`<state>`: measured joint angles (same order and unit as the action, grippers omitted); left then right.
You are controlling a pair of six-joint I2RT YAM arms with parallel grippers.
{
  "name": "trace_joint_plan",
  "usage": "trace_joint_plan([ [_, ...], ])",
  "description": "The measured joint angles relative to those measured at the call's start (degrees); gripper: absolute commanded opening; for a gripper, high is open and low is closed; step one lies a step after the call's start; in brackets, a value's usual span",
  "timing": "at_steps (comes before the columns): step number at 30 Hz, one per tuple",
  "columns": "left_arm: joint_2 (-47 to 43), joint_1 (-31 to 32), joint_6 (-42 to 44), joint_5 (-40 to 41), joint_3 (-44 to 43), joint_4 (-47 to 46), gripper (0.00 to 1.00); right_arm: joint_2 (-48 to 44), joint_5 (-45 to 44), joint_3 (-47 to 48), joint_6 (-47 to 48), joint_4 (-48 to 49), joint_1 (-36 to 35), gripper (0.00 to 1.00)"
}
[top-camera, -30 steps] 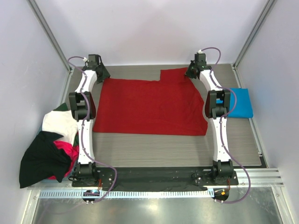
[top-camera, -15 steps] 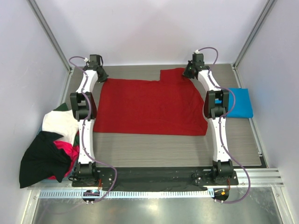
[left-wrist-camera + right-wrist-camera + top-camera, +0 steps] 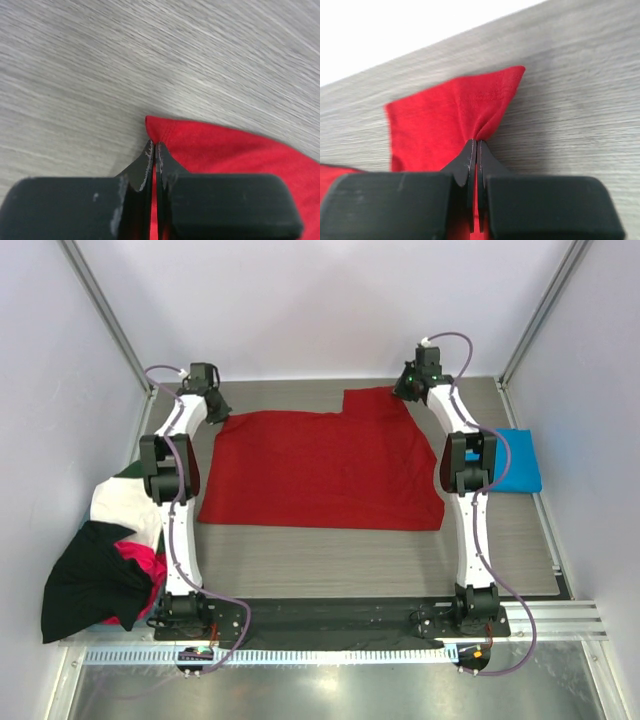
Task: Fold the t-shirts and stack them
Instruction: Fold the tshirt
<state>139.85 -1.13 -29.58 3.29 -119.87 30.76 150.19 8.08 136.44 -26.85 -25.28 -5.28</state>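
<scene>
Red t-shirt (image 3: 320, 470) lies spread flat mid tabletop (image 3: 330, 560). Left tool (image 3: 152, 146), spread one second ago, now pinches its far-left corner; right tool (image 3: 474, 143) stays pinching far-right corner. Blue t-shirt (image 3: 518, 462) folded at right.

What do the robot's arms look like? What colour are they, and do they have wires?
The left arm and right arm have slim white links joined by chunky black joints. A thin purple cable loops along each one. The left gripper and right gripper are black blocks with two pointed black fingers, scuffed pale along their inner edges.
</scene>
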Motion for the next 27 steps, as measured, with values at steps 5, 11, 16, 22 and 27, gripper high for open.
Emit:
trace_joint_plan([
  [5,-3.15,-0.02,-0.02,-0.57,2.97,-3.13,0.0,-4.13,0.22,-1.42,0.02,0.61,0.66,0.01],
  [11,-5.4,-0.02,-0.02,-0.46,5.2,-5.42,0.0,-9.51,0.9,-6.91,0.44,1.7,1.03,0.01],
  [16,-7.85,0.0,0.02,0.09,10.23,-6.97,0.0,-14.23,1.7,-15.41,0.83,3.23,1.16,0.01],
  [22,-12.02,-0.02,0.13,-0.81,17.77,-11.1,0.0,-20.09,2.19,-24.85,1.4,4.59,1.18,0.01],
  [27,-14.47,-0.09,0.13,-0.87,19.63,-13.4,0.0,-25.66,2.51,-30.84,1.81,5.57,1.16,0.01],
])
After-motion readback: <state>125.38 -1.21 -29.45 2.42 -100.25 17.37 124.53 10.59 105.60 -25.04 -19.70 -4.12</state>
